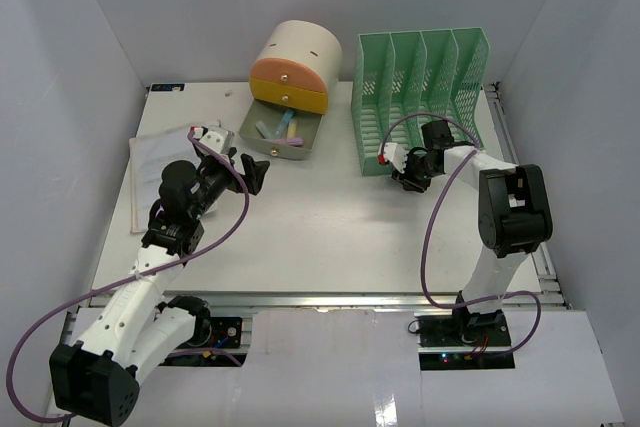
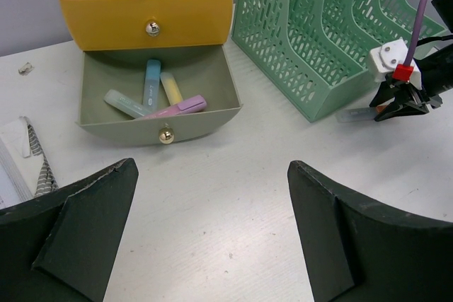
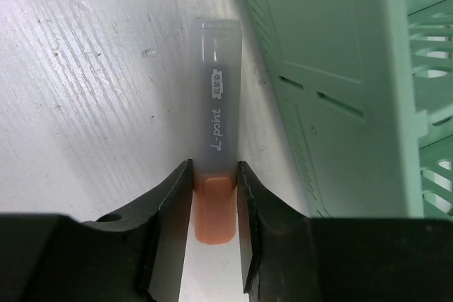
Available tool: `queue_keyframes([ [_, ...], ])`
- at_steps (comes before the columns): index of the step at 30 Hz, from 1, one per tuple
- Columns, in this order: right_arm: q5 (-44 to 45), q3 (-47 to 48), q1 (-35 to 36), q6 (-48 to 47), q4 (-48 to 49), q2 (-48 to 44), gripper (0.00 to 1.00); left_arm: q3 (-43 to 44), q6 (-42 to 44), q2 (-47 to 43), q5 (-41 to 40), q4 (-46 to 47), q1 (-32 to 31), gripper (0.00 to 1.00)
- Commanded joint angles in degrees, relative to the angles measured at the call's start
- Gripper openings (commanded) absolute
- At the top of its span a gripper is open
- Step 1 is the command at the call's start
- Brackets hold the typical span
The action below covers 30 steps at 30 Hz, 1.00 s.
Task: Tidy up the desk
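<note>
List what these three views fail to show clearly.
- Upper drawers: both shut, so their contents are hidden in every view.
- Highlighter: in the top view it is lost under the right gripper; in the left wrist view its orange end is partly covered by the grip.
- Papers: cut off by the left wrist view's edge, and overlapped by the left arm in the top view.
- Speck: too small to identify.

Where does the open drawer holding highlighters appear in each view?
Top external: open drawer upper centre, left of the green file rack.
Left wrist: drawer upper left, rack to its right.
Right wrist: not in it; only the rack's wall at right.
Shared landmark: the green file rack.
</note>
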Motion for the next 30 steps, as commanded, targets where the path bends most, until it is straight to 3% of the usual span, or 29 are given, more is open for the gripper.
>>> queue_keyframes([
  [1, -0.39, -1.26, 0.31, 0.33, -6.72, 2.76, 0.3, 0.22, 0.53, -1.0, -0.63, -0.15, 0.38, 0.98],
  [3, -0.8, -2.34, 0.48, 0.46, -7.13, 2.27, 0.27, 0.2, 0.46, -1.11, -0.63, -0.09, 0.37, 0.98],
  [7, -0.57, -2.93, 1.36, 2.69, -8.69, 1.3, 0.09, -0.14, -0.06, -1.39, -0.46, 0.5, 0.34, 0.98],
  [16, -6.4, 2.34, 9.6, 6.54, -13.74, -6.41, 0.08, -0.68, -0.87, -1.56, -2.22, 1.32, 0.34, 0.98],
  [23, -8.33, 21.69, 19.18, 14.51, -17.14, -3.85, 0.08, -0.79, -0.62, -0.97, -3.84, 1.25, 0.43, 0.98],
  [30, -3.49, 41.54, 23.2, 27.68, -8.16, 8.97, 0.13, -1.76, -1.58, -0.84, -2.27, 3.42, 0.66, 0.98],
])
